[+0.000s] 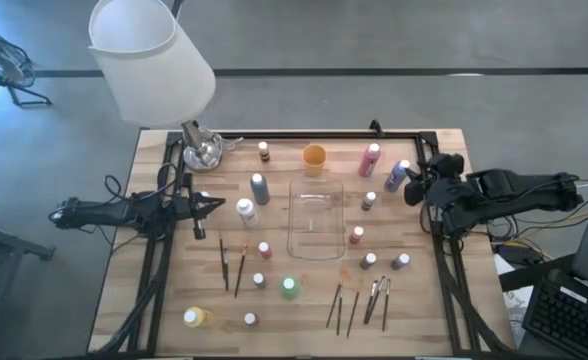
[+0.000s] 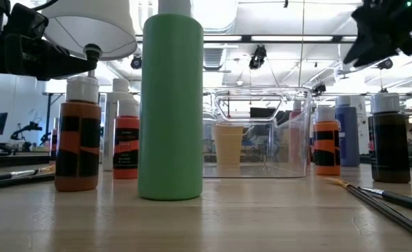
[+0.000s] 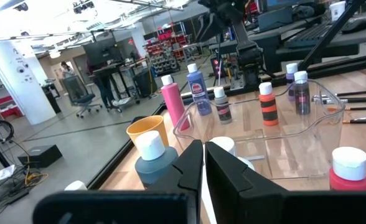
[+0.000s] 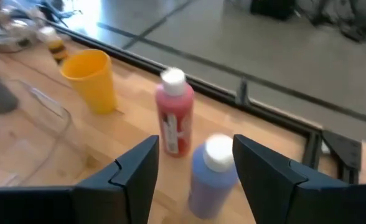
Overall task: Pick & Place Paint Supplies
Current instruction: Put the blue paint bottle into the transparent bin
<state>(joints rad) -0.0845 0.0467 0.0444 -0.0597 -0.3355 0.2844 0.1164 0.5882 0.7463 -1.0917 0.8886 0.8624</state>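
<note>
Small paint bottles stand upright on the wooden table around a clear tray (image 1: 293,222), among them a blue bottle (image 4: 213,177), a pink bottle (image 4: 173,124) and a green one (image 1: 290,288). Thin brushes (image 1: 359,300) lie flat near the front edge. My right gripper (image 4: 195,148) is open at the table's right side. It hangs above and to the right of the blue bottle (image 1: 396,177), its fingers not yet around the bottle's white cap, and touches nothing. My left gripper (image 1: 217,205) is shut and held level at the left, just left of a white-capped bottle (image 1: 245,210).
An orange cup (image 1: 314,158) stands behind the tray. A white lamp shade (image 1: 154,60) overhangs the far left corner above a metal base (image 1: 202,150). More brushes (image 1: 232,265) lie left of the tray. A black frame edges the far side.
</note>
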